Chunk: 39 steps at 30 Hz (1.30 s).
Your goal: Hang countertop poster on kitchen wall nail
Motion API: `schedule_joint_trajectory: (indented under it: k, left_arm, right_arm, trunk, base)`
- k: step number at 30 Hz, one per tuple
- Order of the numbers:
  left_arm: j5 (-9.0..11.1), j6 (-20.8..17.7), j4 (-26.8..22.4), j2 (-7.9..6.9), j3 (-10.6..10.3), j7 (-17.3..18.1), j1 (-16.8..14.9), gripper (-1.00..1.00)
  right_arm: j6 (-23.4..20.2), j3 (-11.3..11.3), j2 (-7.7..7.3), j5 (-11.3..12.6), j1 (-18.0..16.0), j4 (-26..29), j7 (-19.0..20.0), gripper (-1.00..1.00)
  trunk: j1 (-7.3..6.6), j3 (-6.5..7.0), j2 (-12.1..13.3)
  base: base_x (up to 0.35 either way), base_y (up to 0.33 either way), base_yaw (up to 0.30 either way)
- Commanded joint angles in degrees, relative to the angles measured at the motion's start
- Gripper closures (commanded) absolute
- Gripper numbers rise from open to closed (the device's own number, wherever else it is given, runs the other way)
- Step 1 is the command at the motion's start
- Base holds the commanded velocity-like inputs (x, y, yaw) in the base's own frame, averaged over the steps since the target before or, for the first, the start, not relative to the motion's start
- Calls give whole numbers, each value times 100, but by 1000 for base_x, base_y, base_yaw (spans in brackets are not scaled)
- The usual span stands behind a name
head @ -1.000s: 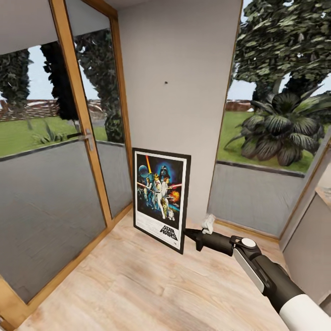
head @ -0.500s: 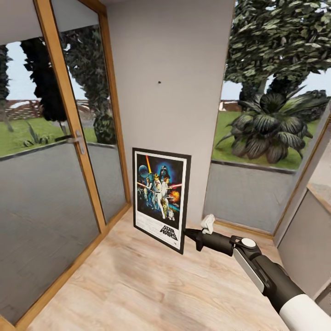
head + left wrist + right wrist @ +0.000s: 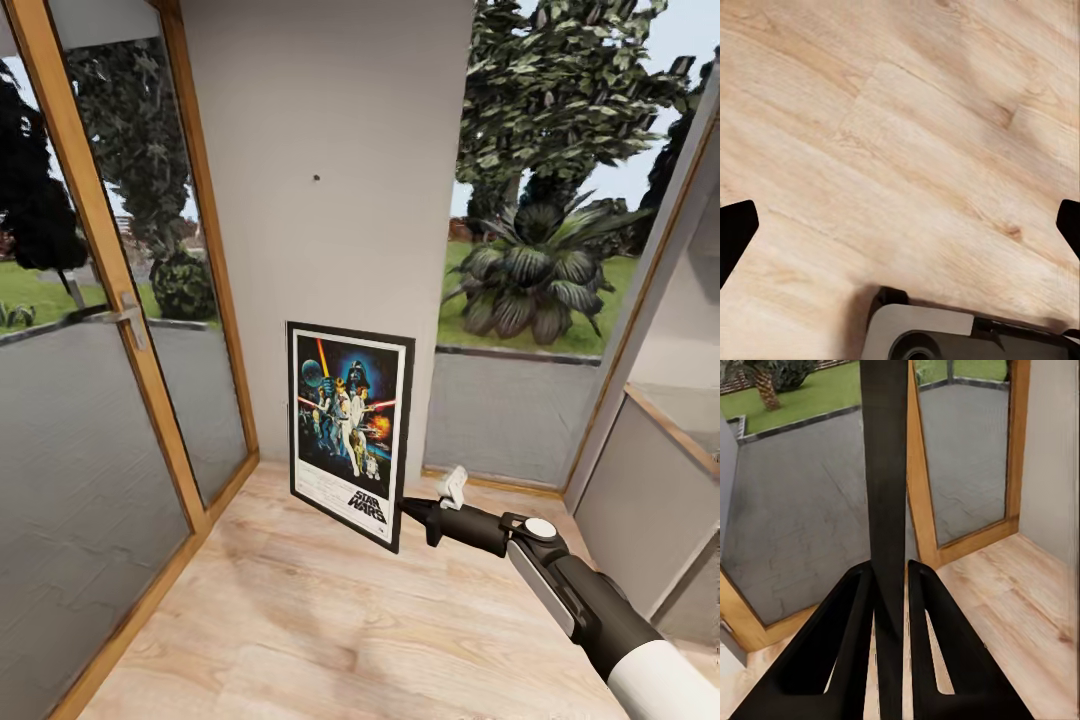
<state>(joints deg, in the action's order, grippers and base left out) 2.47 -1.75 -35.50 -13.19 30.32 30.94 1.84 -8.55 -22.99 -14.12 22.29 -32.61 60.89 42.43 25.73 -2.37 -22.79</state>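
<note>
A tall framed poster (image 3: pixel 349 432) hangs in mid-air, upright, held by its right edge near the bottom corner. The right gripper (image 3: pixel 408 511) pinches that edge; in the right wrist view its two dark fingers (image 3: pixel 847 637) press from either side on the thin black edge of the poster (image 3: pixel 885 495), which runs straight up between them. The poster sits low in front of a plain grey wall (image 3: pixel 330 120), clear of the wooden floor (image 3: pixel 350 620), and well below a small dark nail (image 3: pixel 316 179) on that wall.

The poster looks like a stiff, flat, light panel, and its smooth frame may be slippery. Held at one low corner it will want to swing or twist (a hold nearer the middle of the side would steady it). Its glossy face could scratch against the wall.

The words "STAR WARS" are readable near the bottom of the art, with small lines of credit text beside them too fine to read.

To the left of the poster is a glass door (image 3: pixel 90 400) with a wooden frame and handle. To its right is a window (image 3: pixel 530 250) showing plants and lawn.

The left gripper (image 3: pixel 900 225) points at bare floor, its two dark fingertips (image 3: pixel 735 232) spread far apart with nothing between them.
</note>
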Motion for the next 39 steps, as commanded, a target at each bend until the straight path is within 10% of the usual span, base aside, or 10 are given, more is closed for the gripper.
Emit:
schedule_joint_trajectory:
  k: [1,39]
  left_arm:
    - [25,-19,-6,-1,9,26,0,-100]
    - [25,-12,-8,-8,18,26,0,-100]
  right_arm:
    - [-63,-12,-3,74,-8,2,11,100]
    - [-59,-13,-3,74,-8,2,11,100]
  trunk:
    - [5,-12,-13]
    - [5,-12,-13]
  base:
    - [87,340,-300]
    - [136,261,-86]
